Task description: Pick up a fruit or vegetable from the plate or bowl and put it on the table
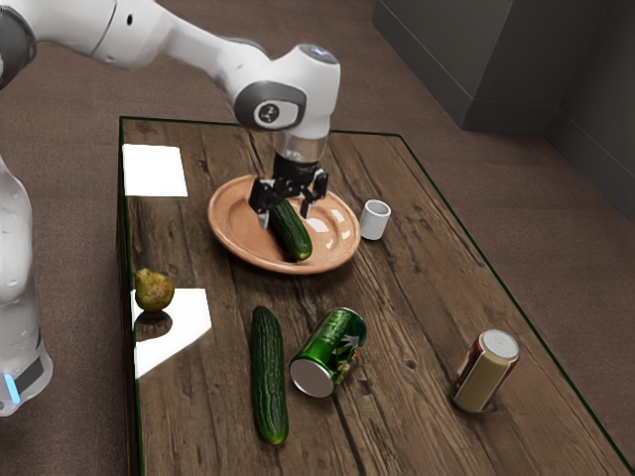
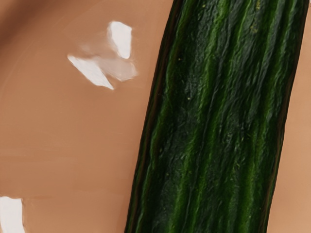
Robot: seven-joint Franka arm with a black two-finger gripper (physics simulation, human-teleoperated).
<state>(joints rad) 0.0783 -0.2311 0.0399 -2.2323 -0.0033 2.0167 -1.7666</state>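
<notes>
The step in hand looks to be the grasp. The fingers [image 1: 263, 198] stand open above the plate [image 1: 224, 230], in the upper middle of the exterior view, one on either side of the cucumber [image 1: 295, 238] with a visible gap between them. The cucumber lies in the plate, one end reaching toward the near rim; in the wrist view it runs close under the hand.

The next move calls for closing on its sides, perhaps after settling a little lower, then a straight lift to clear the rim. After that, a bare stretch of the worktop [image 1: 417, 297] would do for setting it down, such as the wood between the plate and the tan can [image 1: 485, 372] at lower right. The other cucumber [image 1: 268, 382], at lower centre, is already on the wood.

As for labels, the green can [image 1: 332, 355] lying beside that one carries a leafy printed design, but I can read no brand on it. The tan can shows no legible words either. A small dark emblem [image 1: 269, 113] marks the arm's joint, too small to make out.
</notes>
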